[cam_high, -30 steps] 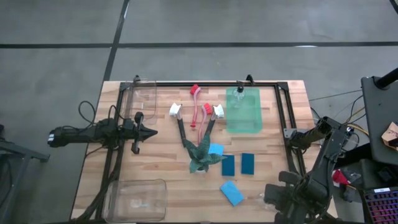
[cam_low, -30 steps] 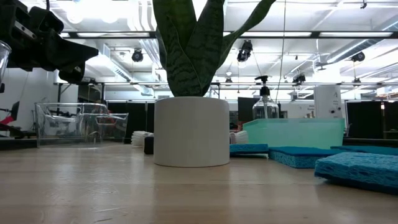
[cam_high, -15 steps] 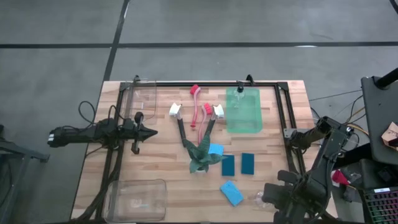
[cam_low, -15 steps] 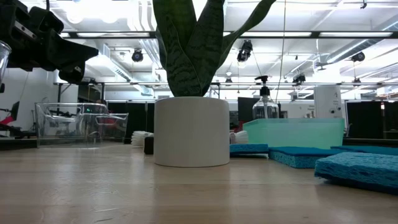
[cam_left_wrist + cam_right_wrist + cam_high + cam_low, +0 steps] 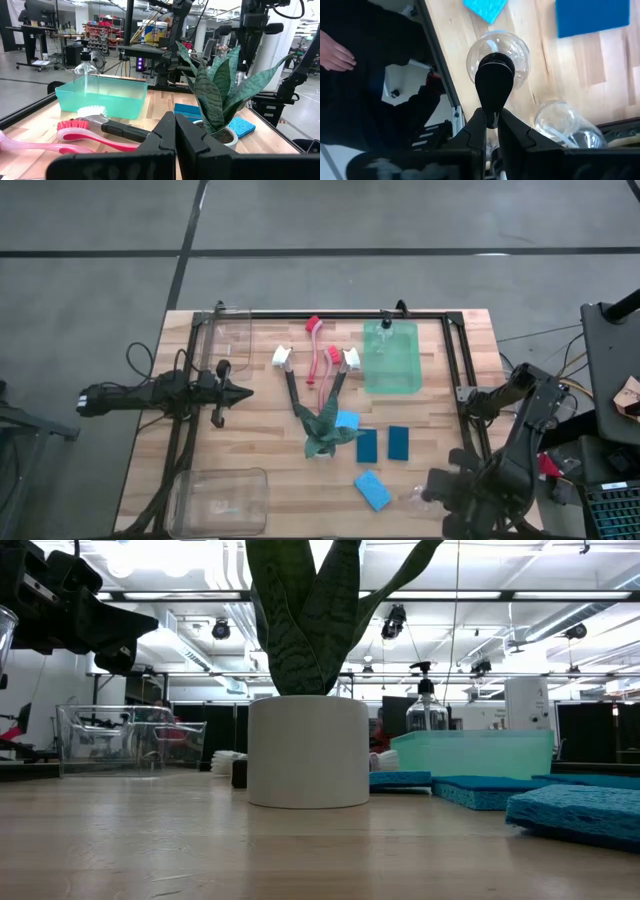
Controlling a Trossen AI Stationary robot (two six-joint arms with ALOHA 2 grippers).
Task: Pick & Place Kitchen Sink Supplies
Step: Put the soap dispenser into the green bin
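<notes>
Gripping a clear black-capped bottle (image 5: 496, 62) by its pump, the right tool (image 5: 491, 120) hangs at the desk's (image 5: 270, 440) near right corner. The left tool (image 5: 240, 391), pinched shut and empty, waits above the left side, apart from the brushes (image 5: 318, 362).

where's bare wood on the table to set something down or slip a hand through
Free patches: the front middle between the clear bin and the light blue sponge, and the strip between the left gripper and the plant. Crowded: the brushes fan out between the plant and the teal tray, and sponges lie right of the plant.
</notes>
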